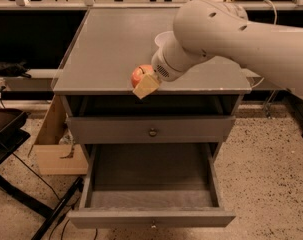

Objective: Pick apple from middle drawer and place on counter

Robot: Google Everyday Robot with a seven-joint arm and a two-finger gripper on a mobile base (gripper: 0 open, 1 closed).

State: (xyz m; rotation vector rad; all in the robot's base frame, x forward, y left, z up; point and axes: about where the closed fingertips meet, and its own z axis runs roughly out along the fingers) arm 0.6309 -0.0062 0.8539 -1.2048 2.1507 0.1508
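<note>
My gripper [143, 82] is shut on the small red apple [139, 75] and holds it over the front edge of the grey counter [106, 49], just above its surface. One tan finger [146, 86] shows in front of the apple. The middle drawer [151, 181] is pulled open below and its pale floor is bare. My big white arm [231, 31] reaches in from the right across the counter.
A white bowl [161, 38] stands on the counter, mostly hidden behind my arm. A partly open drawer with a dark knob [152, 132] sits above the open drawer. A cardboard box [56, 144] and cables lie on the floor to the left.
</note>
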